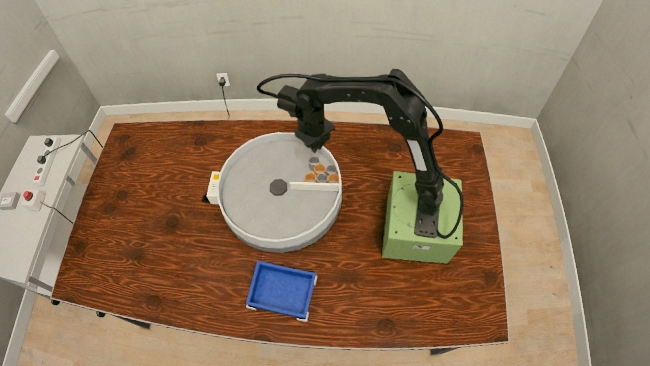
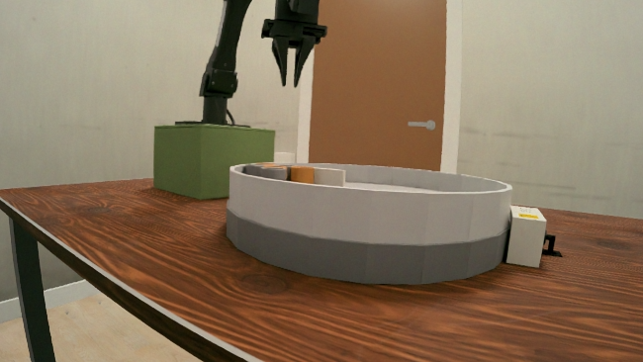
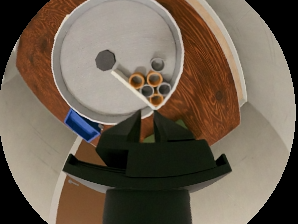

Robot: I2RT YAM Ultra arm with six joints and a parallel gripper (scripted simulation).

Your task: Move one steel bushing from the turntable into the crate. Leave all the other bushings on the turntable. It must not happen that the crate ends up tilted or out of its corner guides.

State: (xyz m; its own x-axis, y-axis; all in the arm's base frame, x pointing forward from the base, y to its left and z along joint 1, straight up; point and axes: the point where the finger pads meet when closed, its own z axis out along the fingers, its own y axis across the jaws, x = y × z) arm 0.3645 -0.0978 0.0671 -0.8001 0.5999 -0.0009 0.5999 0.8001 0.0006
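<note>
The grey turntable (image 1: 250, 205) (image 2: 371, 218) (image 3: 82, 65) carries three steel bushings and three orange ones beside the white bar (image 1: 314, 187) (image 3: 131, 88). One steel bushing (image 1: 314, 166) (image 3: 157, 69) stands a little apart from the group. A second steel bushing (image 3: 163, 95) is near the rim and a third lies between the orange ones. My gripper (image 1: 315, 149) (image 2: 290, 85) (image 3: 147, 113) is empty, its fingers slightly open and pointing down, high above the turntable's rim area. The blue crate (image 1: 281, 290) (image 3: 82, 126) is empty.
The turntable has a raised rim and a dark central hub (image 1: 278, 187) (image 3: 105, 60). A white box (image 1: 214, 188) (image 2: 526, 237) is on its outer side. The green base block (image 1: 423, 253) (image 2: 178, 163) carries the arm to the right of the turntable in the top view.
</note>
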